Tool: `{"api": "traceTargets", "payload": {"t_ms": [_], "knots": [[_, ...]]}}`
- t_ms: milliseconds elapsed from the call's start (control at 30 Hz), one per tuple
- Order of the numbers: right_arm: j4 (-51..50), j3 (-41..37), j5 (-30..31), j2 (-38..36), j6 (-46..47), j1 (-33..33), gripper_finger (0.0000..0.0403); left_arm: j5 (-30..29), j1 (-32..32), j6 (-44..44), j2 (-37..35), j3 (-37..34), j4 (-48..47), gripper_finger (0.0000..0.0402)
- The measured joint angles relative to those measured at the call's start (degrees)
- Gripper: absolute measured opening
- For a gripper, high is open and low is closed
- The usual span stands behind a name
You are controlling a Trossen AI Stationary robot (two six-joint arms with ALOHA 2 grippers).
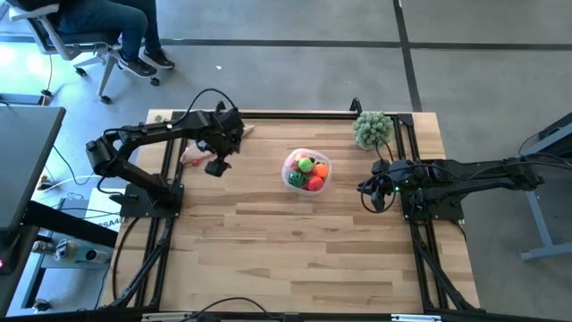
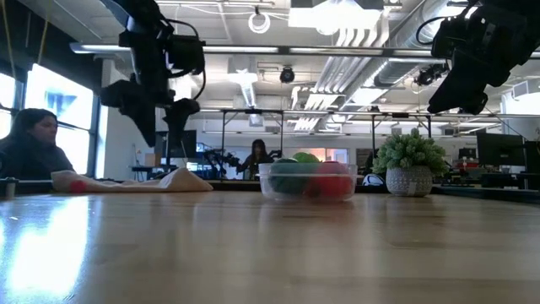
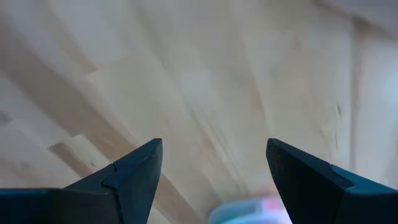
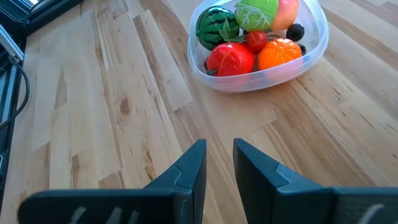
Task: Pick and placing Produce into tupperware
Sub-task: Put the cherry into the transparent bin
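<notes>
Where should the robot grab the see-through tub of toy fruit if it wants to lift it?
Probably at the whitish rim of the tub, coming straight down from above, one finger inside and one outside. The tub looks too wide to span, and its bowl is packed with produce, so the bare edge nearest the right gripper seems the best bet.

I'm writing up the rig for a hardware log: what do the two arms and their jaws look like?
Both arms are dark, nearly black, jointed links on dark frames at the table's sides, with black cables looping along them. The left gripper ends in two dark, wedge-shaped, pointed jaws. The right gripper has the same dark angular jaws with flat inner faces. A small green light shows on the right arm.
</notes>
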Motion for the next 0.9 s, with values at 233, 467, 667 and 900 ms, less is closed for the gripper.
{"api": "traceTargets", "payload": {"t_ms": [233, 467, 667, 900], "knots": [[0.0, 0.0, 0.0, 0.0, -0.01, 0.02, 0.0071, 0.03, 0.04, 7.57, 0.0, 0.0, 4.25, 0.0276], [0.0, 0.0, 0.0, 0.01, -0.01, 0.01, 0.0071, -0.87, 0.04, -0.9, 0.27, 0.0, -0.09, 0.0276], [0.0, 0.0, 0.0, 0.0, -0.02, 0.0, 0.0071, -2.49, 0.09, -22.06, 0.28, -0.02, -13.59, 0.0276], [0.0, 0.0, 0.0, 0.0, -0.02, 0.0, 0.0071, -2.6, 5.87, -23.4, 0.15, -0.1, -17.02, 0.0276]]}}
